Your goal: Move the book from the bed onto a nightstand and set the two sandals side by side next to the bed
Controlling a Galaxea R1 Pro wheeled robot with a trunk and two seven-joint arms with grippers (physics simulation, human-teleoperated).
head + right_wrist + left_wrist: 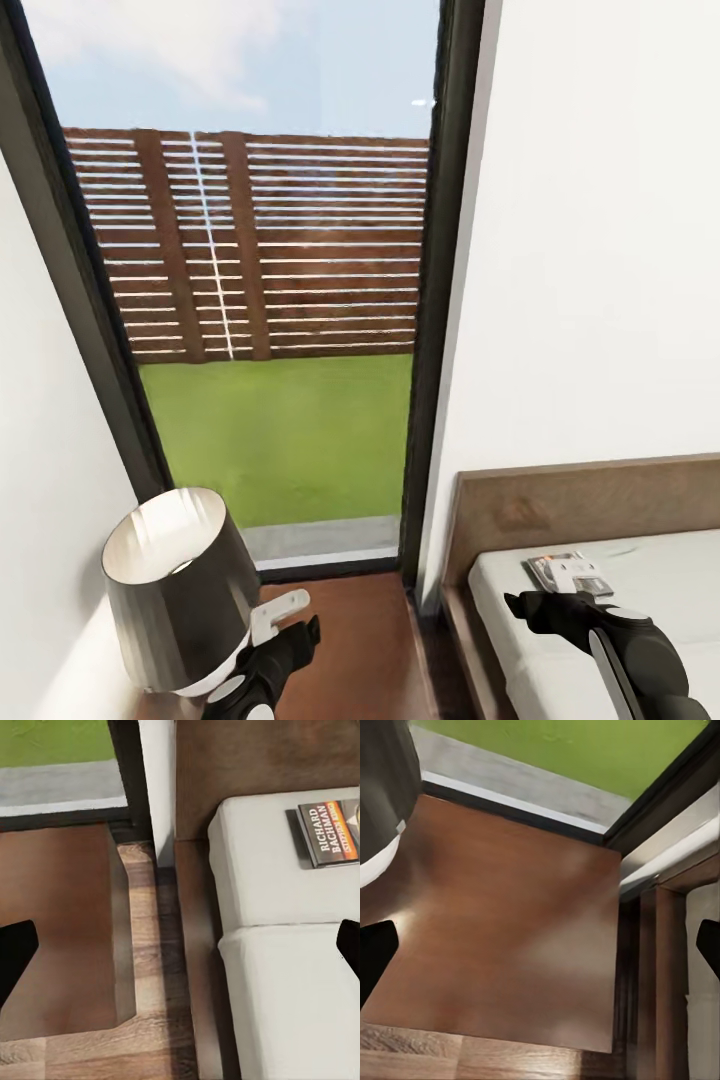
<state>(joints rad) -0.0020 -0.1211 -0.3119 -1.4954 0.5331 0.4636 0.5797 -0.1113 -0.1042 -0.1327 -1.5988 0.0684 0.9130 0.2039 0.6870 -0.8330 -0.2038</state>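
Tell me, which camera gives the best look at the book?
The right wrist view: the book lies flat on the bed's mattress, its "RICHARD BACHMAN" lettering readable. In the head view the right gripper hides most of it. The left wrist view looks down on the nightstand instead.

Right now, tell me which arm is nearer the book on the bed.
Right. The right tool hangs over the mattress, just short of the book by the headboard. The left tool is across the gap, above the nightstand beside the lamp.
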